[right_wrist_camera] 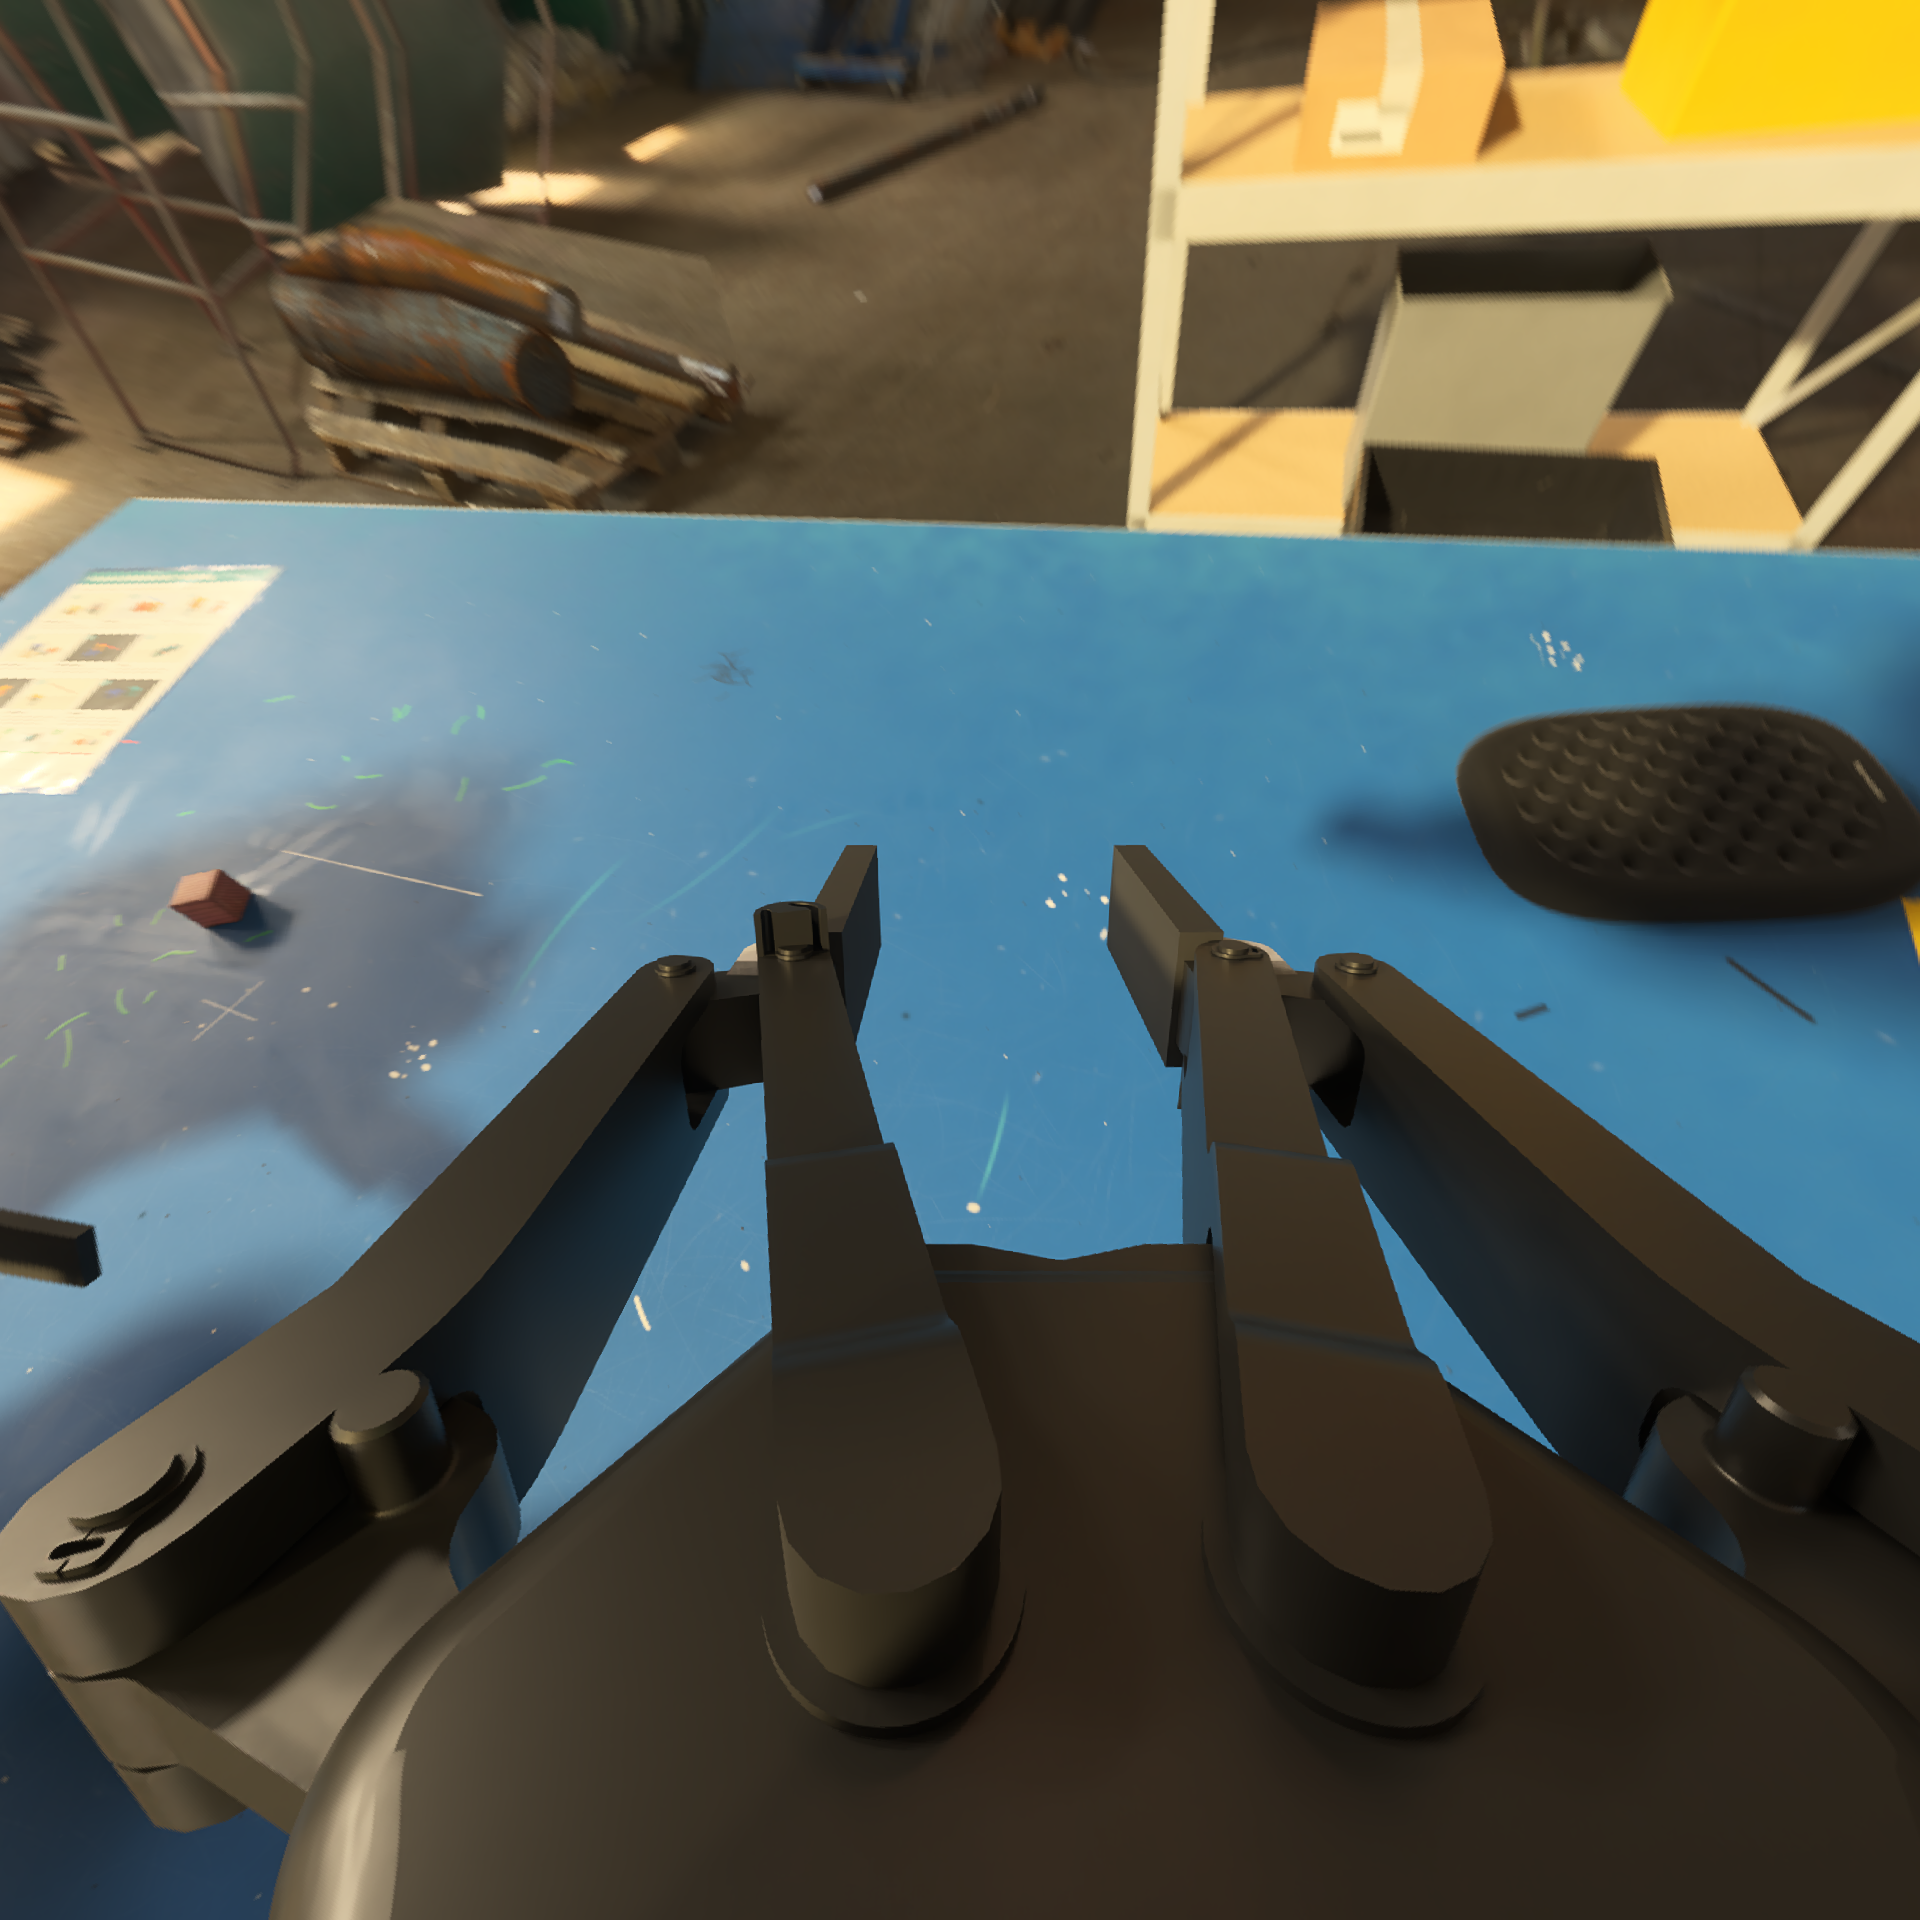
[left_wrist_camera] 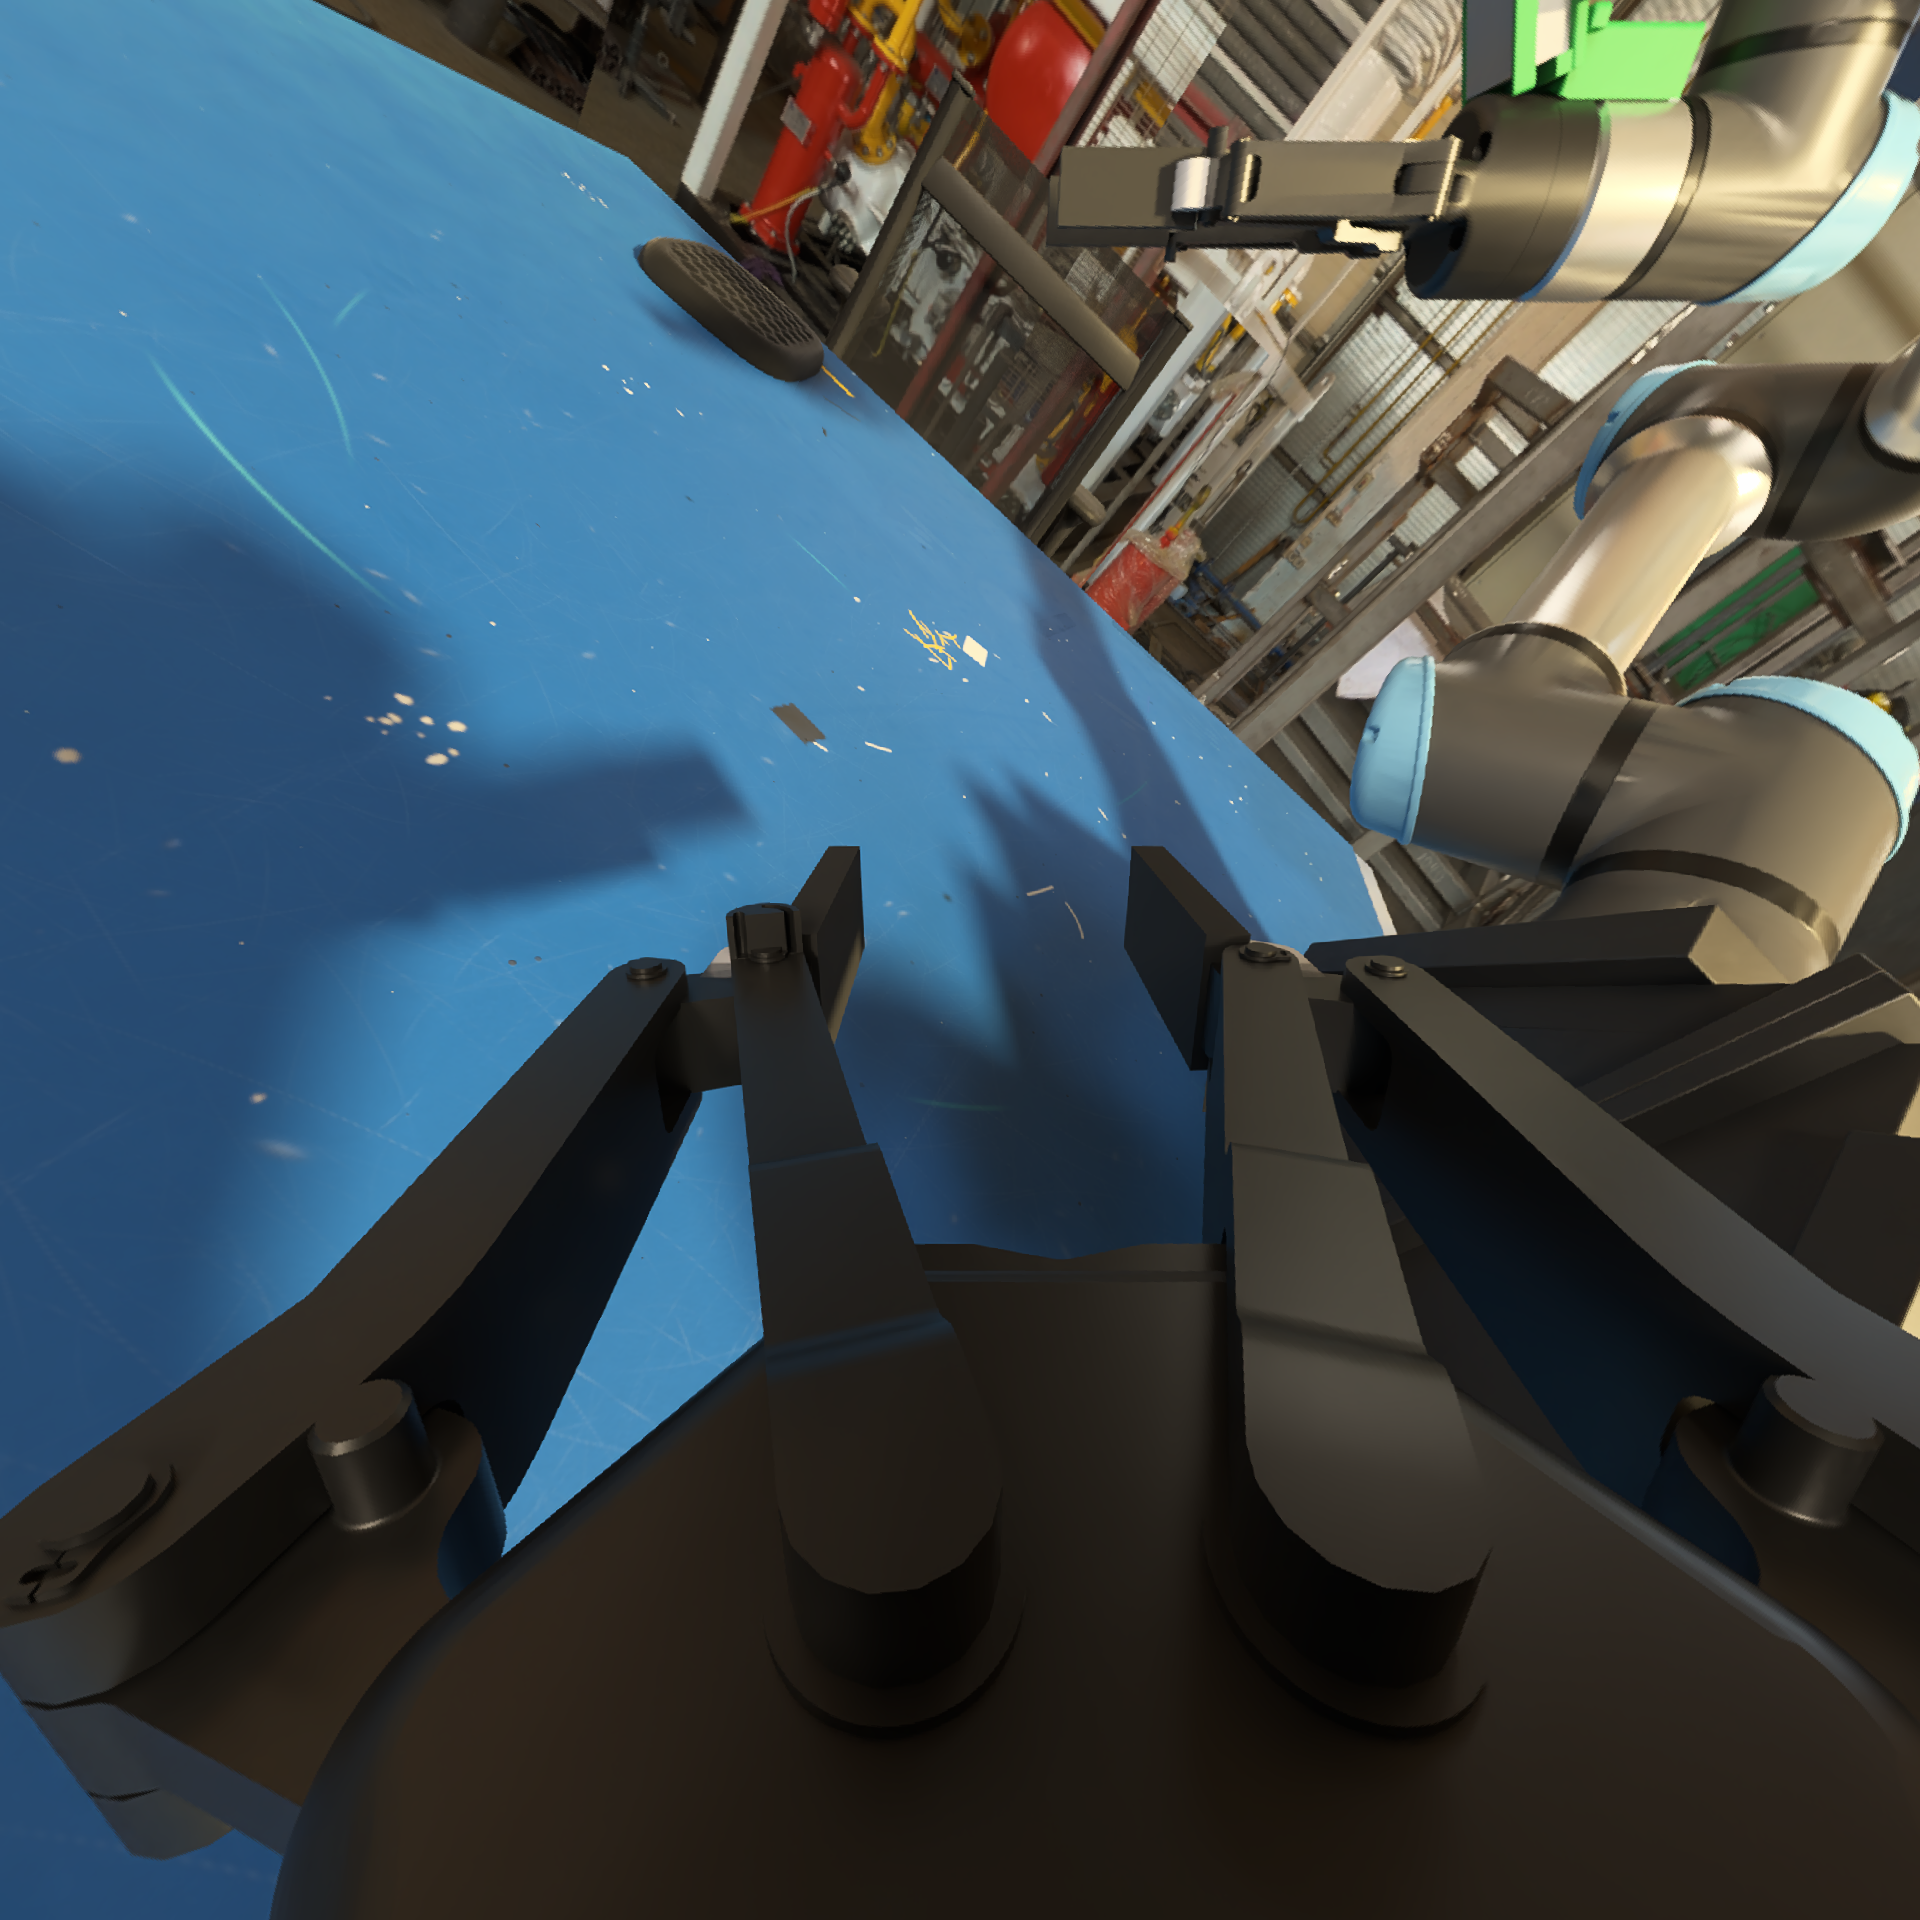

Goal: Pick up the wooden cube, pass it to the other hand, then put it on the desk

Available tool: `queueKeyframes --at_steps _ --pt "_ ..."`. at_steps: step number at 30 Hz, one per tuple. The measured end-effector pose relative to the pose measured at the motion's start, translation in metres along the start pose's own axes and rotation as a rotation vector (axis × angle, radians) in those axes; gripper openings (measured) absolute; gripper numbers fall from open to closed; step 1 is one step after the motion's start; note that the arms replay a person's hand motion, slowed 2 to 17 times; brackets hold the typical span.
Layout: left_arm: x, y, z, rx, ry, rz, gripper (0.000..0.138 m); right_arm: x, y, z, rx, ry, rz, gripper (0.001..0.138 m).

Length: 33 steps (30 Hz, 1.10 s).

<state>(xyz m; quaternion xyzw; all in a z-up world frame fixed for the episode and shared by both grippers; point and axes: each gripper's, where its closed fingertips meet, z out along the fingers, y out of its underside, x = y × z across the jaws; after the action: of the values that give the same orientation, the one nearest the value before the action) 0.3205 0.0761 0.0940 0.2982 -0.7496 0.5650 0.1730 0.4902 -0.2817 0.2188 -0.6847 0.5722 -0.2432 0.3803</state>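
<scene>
Wooden cube [right_wrist_camera: 211, 897] sits untouched on the blue counter [right_wrist_camera: 1039, 707], a small reddish-brown block seen only in the right wrist view, out at about nine o'clock from that camera's own fingers and well apart from them. It rests flat in a dull grey patch of the surface, with small green flecks scattered around it and a printed sheet [right_wrist_camera: 114, 665] farther off at roughly ten o'clock.

Right pincer [right_wrist_camera: 994, 883] hangs above bare counter with its jaws spread wide and nothing between them. Over at two o'clock lies a dark, dimpled pad [right_wrist_camera: 1683, 810], clear of both the fingers and the cube. A dark bar tip pokes in at the left edge of this view; it may be part of the other arm, though that cannot be told for sure.

Left pincer [left_wrist_camera: 994, 883] is likewise spread apart and empty, pointed across open blue surface. The cube does not show in this view at all. The same dimpled pad shows at about eleven o'clock, and the other arm's pincer is in view at one o'clock, raised well off the counter.

Judging from this, the task has barely begun: no grasp is made, no handover is done, and no placing is done. All three steps remain, starting with one arm reaching the cube, which looks nearer the left arm's side.
</scene>
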Motion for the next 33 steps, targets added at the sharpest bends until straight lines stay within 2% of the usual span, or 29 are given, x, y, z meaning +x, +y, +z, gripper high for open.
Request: queueKeyframes --at_steps 8,13,16,19,26,33 --pt "-0.004 0.0 -0.001 -0.01 -0.048 0.05 0.075 -0.042 -0.005 -0.015 0.218 -0.11 -0.155 0.062" --pt "-0.007 0.0 -0.002 -0.015 -0.092 0.088 0.078 -0.07 0.0 -0.022 0.335 -0.166 -0.263 0.063" --pt "-0.01 0.0 -0.003 -0.018 -0.12 0.113 0.079 -0.083 0.007 -0.025 0.379 -0.192 -0.31 0.063" --pt "-0.012 0.0 -0.004 -0.022 -0.146 0.134 0.079 -0.096 0.017 -0.025 0.406 -0.212 -0.344 0.063" --pt "-0.015 0.001 -0.005 -0.035 -0.187 0.162 0.08 -0.124 0.046 -0.02 0.417 -0.269 -0.37 0.063" --pt "-0.014 0.002 -0.004 -0.042 -0.192 0.166 0.08 -0.157 0.075 -0.015 0.413 -0.381 -0.361 0.063"
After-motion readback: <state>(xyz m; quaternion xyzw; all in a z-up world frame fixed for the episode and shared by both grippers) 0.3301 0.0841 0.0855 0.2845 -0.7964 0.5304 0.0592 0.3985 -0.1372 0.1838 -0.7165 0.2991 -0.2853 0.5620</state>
